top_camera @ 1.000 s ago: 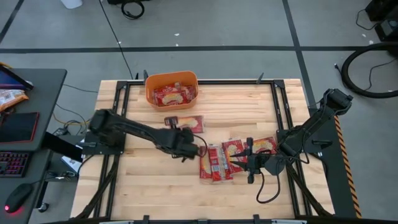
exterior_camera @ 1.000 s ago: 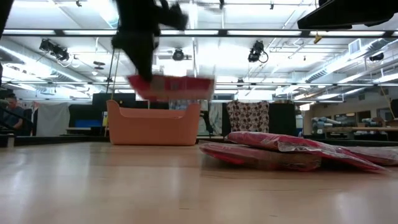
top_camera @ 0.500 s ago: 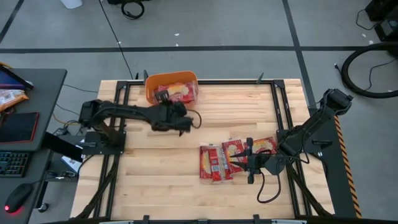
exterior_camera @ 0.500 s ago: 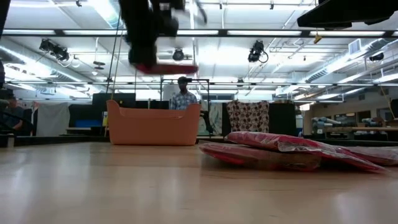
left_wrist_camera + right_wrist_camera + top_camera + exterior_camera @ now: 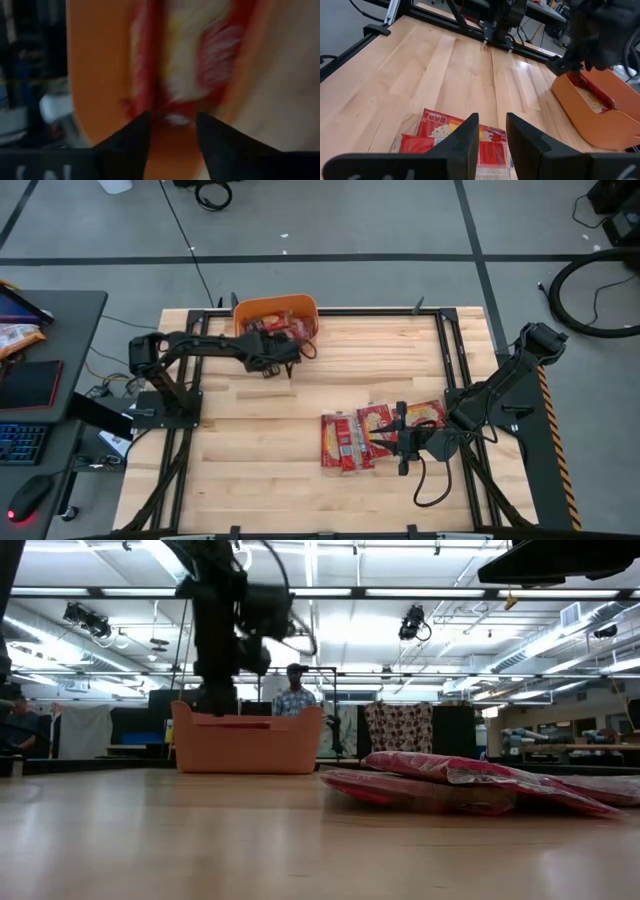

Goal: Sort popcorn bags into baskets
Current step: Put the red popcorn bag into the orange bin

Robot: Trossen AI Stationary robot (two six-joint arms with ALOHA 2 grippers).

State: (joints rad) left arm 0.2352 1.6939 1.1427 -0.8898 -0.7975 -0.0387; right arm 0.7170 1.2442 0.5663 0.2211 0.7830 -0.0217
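The orange basket (image 5: 250, 315) stands at the table's far edge, left of middle, with red popcorn bags (image 5: 303, 330) lying in it. My left gripper (image 5: 288, 340) hovers over the basket's near right part, open; the left wrist view shows a red and cream bag (image 5: 185, 60) beyond its fingertips. Four more popcorn bags (image 5: 345, 442), (image 5: 375, 420), (image 5: 425, 413) lie overlapping on the table, right of middle. My right gripper (image 5: 385, 438) hovers high over them, open, with nothing between its fingers (image 5: 467, 135).
Bare wood (image 5: 250, 470) spreads across the table's near left. Black frame rails (image 5: 455, 360) run along the table's sides. A desk with a keyboard (image 5: 25, 442) stands left of the table. A person (image 5: 293, 695) stands in the room behind the basket.
My left gripper has swung from the table's middle toward the far edge, carrying a popcorn bag, and now stands over the basket. In the low view the bag that hung under its fingers no longer shows there.
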